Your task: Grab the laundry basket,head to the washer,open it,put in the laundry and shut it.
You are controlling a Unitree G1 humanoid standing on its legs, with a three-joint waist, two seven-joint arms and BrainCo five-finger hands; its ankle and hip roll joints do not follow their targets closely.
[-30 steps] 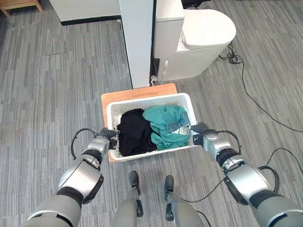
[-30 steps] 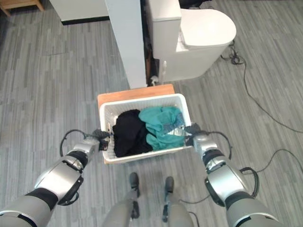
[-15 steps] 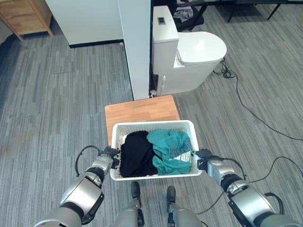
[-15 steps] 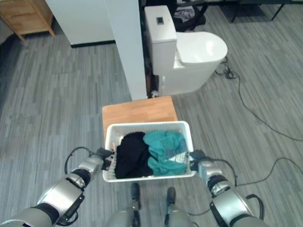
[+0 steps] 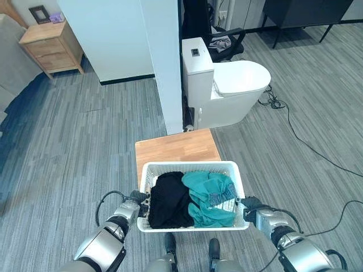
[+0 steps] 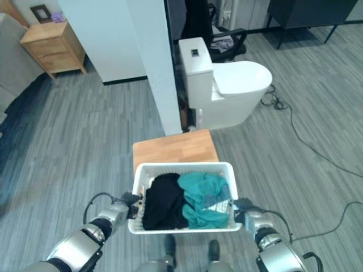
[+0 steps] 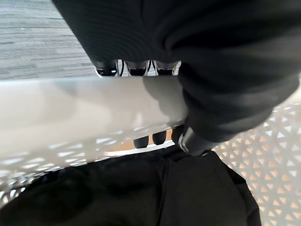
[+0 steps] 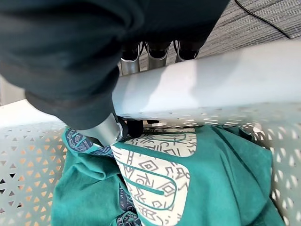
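Eye view: white basket (image 5: 195, 225) in the air above a wooden board (image 5: 177, 148), black cloth (image 5: 170, 199) and green cloth (image 5: 209, 196) inside, toilet (image 5: 229, 86) behind, left wrist view: left hand (image 7: 155, 70) curled round the rim, right wrist view: right hand (image 8: 157, 54) curled round the other rim

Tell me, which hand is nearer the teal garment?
Right. The right hand grips the basket rim beside the teal garment; the left hand grips the opposite rim.

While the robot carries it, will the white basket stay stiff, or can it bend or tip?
The white basket probably stays fairly stiff: its rim looks straight between the left hand and right hand. Tipping seems unlikely, as fingers curl round both ends. The black garment and teal garment look light.
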